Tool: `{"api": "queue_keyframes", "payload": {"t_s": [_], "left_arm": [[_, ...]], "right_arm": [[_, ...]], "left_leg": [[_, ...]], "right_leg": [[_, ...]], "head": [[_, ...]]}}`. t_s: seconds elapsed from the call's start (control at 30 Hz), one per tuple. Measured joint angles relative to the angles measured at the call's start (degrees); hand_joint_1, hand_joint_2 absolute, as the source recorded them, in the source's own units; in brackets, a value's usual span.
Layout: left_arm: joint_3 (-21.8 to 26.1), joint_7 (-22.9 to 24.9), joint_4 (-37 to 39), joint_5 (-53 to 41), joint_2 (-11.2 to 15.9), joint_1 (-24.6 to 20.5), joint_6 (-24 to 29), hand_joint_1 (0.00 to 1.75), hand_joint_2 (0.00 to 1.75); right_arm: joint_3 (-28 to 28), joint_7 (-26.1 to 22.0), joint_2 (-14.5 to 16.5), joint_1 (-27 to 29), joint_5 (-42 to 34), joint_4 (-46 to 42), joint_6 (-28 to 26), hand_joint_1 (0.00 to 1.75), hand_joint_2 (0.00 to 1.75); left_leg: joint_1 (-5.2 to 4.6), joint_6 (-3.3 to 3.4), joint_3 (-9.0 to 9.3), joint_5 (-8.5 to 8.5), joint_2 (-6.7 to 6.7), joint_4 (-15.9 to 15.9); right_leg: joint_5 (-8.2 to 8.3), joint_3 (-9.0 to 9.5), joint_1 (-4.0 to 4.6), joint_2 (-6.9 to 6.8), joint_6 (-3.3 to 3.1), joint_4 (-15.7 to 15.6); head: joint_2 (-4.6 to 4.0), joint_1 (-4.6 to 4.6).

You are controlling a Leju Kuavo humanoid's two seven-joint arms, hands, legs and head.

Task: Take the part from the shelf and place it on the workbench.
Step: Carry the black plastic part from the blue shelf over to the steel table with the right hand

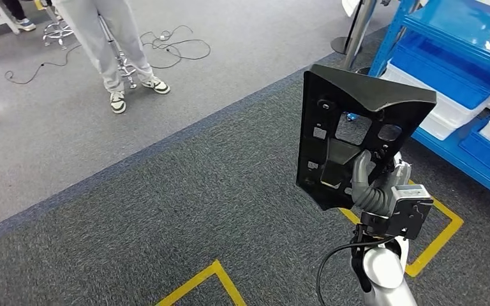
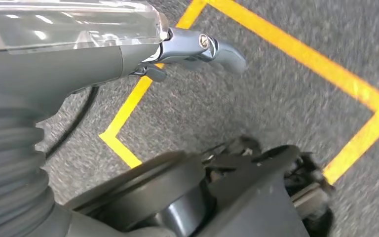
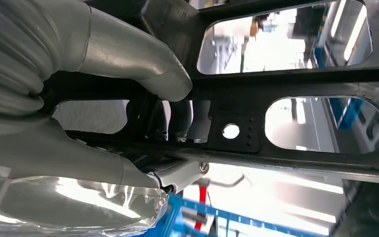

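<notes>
The part [image 1: 351,131] is a flat black plastic panel with cut-out windows and a folded top edge. It stands upright in the air above the carpet, held by my right hand [image 1: 373,188], whose thumb and fingers wrap its lower edge. Close up in the right wrist view, the grey thumb [image 3: 143,59] presses on the black part [image 3: 286,84] and darker fingers [image 3: 177,118] reach through an opening. My left hand [image 2: 197,47] hangs over the floor with its fingers stretched out and nothing in it. The blue shelf [image 1: 459,38] stands at the far right.
White bins [image 1: 443,111] sit on the shelf's lower levels. Yellow tape lines [image 1: 437,245] mark the dark carpet around my feet. A person in grey trousers [image 1: 105,38] stands at the far left beside a stool, with black cables [image 1: 166,44] lying on the lighter floor.
</notes>
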Motion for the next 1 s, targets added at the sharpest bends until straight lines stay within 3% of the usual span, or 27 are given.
{"api": "queue_keyframes", "payload": {"t_s": [0.03,0.07,0.1,0.17,0.23,0.3,0.33,0.4,0.43,0.47,0.5,0.53,0.57,0.6,0.67,0.73,0.8,0.83,0.9,0.97,1.0], "left_arm": [[-0.01,0.04,0.0,-0.11,-0.02,-0.11,0.02,0.0,1.75],[-0.02,0.1,0.0,-0.23,-0.04,-0.17,0.01,0.0,1.75],[-0.03,0.25,0.0,-0.37,-0.04,-0.21,0.02,0.0,1.75],[-0.08,0.77,0.0,-0.67,-0.04,-0.26,0.15,0.0,1.75],[-0.16,1.19,0.0,-0.87,-0.08,-0.38,0.29,0.0,1.75],[-0.21,1.3,0.0,-0.9,-0.1,-0.35,0.35,0.0,1.75],[-0.21,1.33,0.0,-0.91,-0.13,-0.26,0.4,0.0,1.75],[-0.22,1.37,-0.01,-0.97,-0.17,-0.3,0.64,0.0,1.75],[-0.23,1.39,-0.02,-1.02,-0.21,-0.43,0.78,0.0,1.75],[-0.25,1.4,-0.02,-1.08,-0.23,-0.59,0.92,0.0,1.75],[-0.26,1.43,-0.01,-1.12,-0.26,-0.71,1.01,0.0,1.75],[-0.27,1.45,-0.01,-1.18,-0.28,-0.7,1.06,0.0,1.75],[-0.28,1.48,0.0,-1.25,-0.31,-0.65,1.08,0.0,1.75],[-0.28,1.5,0.0,-1.33,-0.31,-0.6,1.12,0.0,1.75],[-0.29,1.57,0.0,-1.5,-0.34,-0.62,1.3,0.0,1.75],[-0.3,1.64,0.0,-1.57,-0.37,-0.69,1.48,0.0,1.75],[-0.3,1.67,-0.01,-1.57,-0.35,-0.49,1.62,0.0,1.75],[-0.3,1.67,-0.01,-1.57,-0.32,-0.35,1.78,0.0,1.75],[-0.3,1.68,-0.01,-1.56,-0.27,-0.19,2.07,0.0,1.75],[-0.3,1.66,0.0,-1.5,-0.26,-0.2,2.21,0.0,1.75],[-0.29,1.63,0.0,-1.48,-0.26,-0.22,2.24,0.0,1.75]], "right_arm": [[-0.24,0.02,-0.2,0.07,-0.18,-0.02,0.1,1.75,1.75],[-0.44,0.04,-0.38,0.12,-0.3,-0.08,0.23,1.75,1.75],[-0.6,0.07,-0.54,0.16,-0.38,-0.2,0.38,1.75,1.75],[-0.92,0.16,-0.85,0.27,-0.41,-0.61,0.69,1.75,1.75],[-1.39,0.33,-1.18,0.39,-0.36,-0.98,0.92,1.75,1.75],[-1.73,0.69,-1.37,0.44,-0.26,-1.17,1.2,1.75,1.75],[-1.85,0.86,-1.43,0.45,-0.21,-1.26,1.37,1.75,1.75],[-2.14,0.98,-1.62,0.54,-0.19,-1.47,1.66,1.75,1.75],[-2.35,0.97,-1.74,0.64,-0.19,-1.51,1.76,1.75,1.75],[-2.53,0.96,-1.84,0.77,-0.18,-1.54,1.86,1.75,1.75],[-2.66,1.0,-1.9,0.91,-0.18,-1.55,1.93,1.75,1.75],[-2.73,1.01,-1.91,1.02,-0.16,-1.54,1.99,1.75,1.75],[-2.75,1.01,-1.93,1.08,-0.15,-1.53,2.03,1.75,1.75],[-2.77,1.01,-1.95,1.1,-0.14,-1.54,2.04,1.75,1.75],[-2.83,1.01,-1.99,1.09,-0.08,-1.55,2.06,1.75,1.75],[-2.85,1.09,-2.01,1.08,0.05,-1.55,2.09,1.75,1.75],[-2.81,1.15,-2.02,0.99,0.35,-1.56,2.12,1.75,1.75],[-2.74,1.16,-2.02,0.91,0.6,-1.57,2.15,1.75,1.75],[-2.62,1.16,-2.03,0.84,1.0,-1.67,2.2,1.75,1.75],[-2.56,1.15,-2.04,0.86,1.15,-1.8,2.21,1.75,1.75],[-2.54,1.16,-2.04,0.87,1.17,-1.83,2.2,1.75,1.75]], "left_leg": [[0.05,-0.03,-0.5,-0.01,0.16,1.21],[0.07,0.03,0.13,0.99,0.38,0.23],[0.05,0.22,1.87,2.77,0.86,-2.89],[-0.42,0.91,6.11,5.77,3.36,-10.86],[-1.0,1.59,7.84,6.65,4.72,-14.68],[-1.11,2.15,7.72,6.96,3.35,-15.17],[-1.01,2.46,7.91,7.24,2.62,-15.66],[-0.7,3.22,8.47,7.89,1.33,-16.67],[-0.68,3.43,8.49,8.07,0.67,-16.86],[-0.68,3.6,8.42,8.15,-0.06,-16.89],[-0.7,3.63,8.35,8.18,-0.9,-16.87],[-0.71,3.63,8.34,8.18,-1.76,-16.82],[-0.69,3.57,8.37,8.16,-2.6,-16.73],[-0.63,3.46,8.42,8.1,-3.44,-16.57],[-0.56,2.93,8.18,7.76,-5.06,-15.81],[-0.5,2.21,7.54,7.55,-6.49,-15.1],[-0.38,1.54,7.04,7.68,-7.8,-15.07],[-0.34,1.26,6.91,7.54,-7.55,-14.87],[-0.39,0.73,5.58,5.68,-4.57,-11.92],[-0.26,0.32,2.28,2.1,-0.96,-4.92],[-0.13,0.15,0.56,0.71,-0.29,-1.38]], "right_leg": [[-0.08,0.06,0.1,-0.82,-0.02,0.02],[-0.18,0.17,0.17,-1.58,0.01,0.03],[-0.31,0.36,0.22,-2.27,0.08,0.03],[-0.62,0.73,0.41,-3.53,0.43,0.06],[-0.81,0.9,0.6,-4.72,1.0,0.06],[-0.88,1.11,0.63,-5.89,1.64,-0.17],[-1.16,1.25,0.51,-5.43,1.96,-0.05],[-3.19,0.22,0.23,-2.24,2.44,2.67],[-4.89,-1.29,0.07,-0.15,2.55,5.81],[-6.62,-3.3,0.0,1.1,2.63,9.61],[-7.77,-5.18,-0.02,1.67,2.74,12.99],[-7.89,-6.4,-0.06,1.87,2.85,14.91],[-6.8,-6.55,-0.15,1.96,2.95,14.66],[-4.77,-5.63,-0.29,2.18,3.02,12.3],[-0.82,-2.44,-0.74,4.46,3.16,4.89],[0.31,-0.77,-0.86,6.34,2.95,0.92],[0.13,-0.64,-0.66,5.51,2.25,0.7],[0.18,-0.47,-0.63,4.77,1.8,0.53],[0.23,-0.08,-0.6,3.11,0.84,0.15],[0.07,0.13,-0.22,1.42,0.24,0.06],[-0.04,0.19,-0.05,0.53,0.13,0.06]], "head": [[0.0,0.01],[0.0,0.01],[0.0,0.01],[0.0,0.01],[0.0,0.05],[0.0,0.09],[0.0,0.11],[0.0,0.16],[0.0,0.21],[0.0,0.24],[0.0,0.29],[0.0,0.3],[0.0,0.3],[0.0,0.3],[0.0,0.31],[0.0,0.27],[0.0,0.22],[0.0,0.23],[0.0,0.09],[0.0,-0.02],[0.0,0.0]]}}
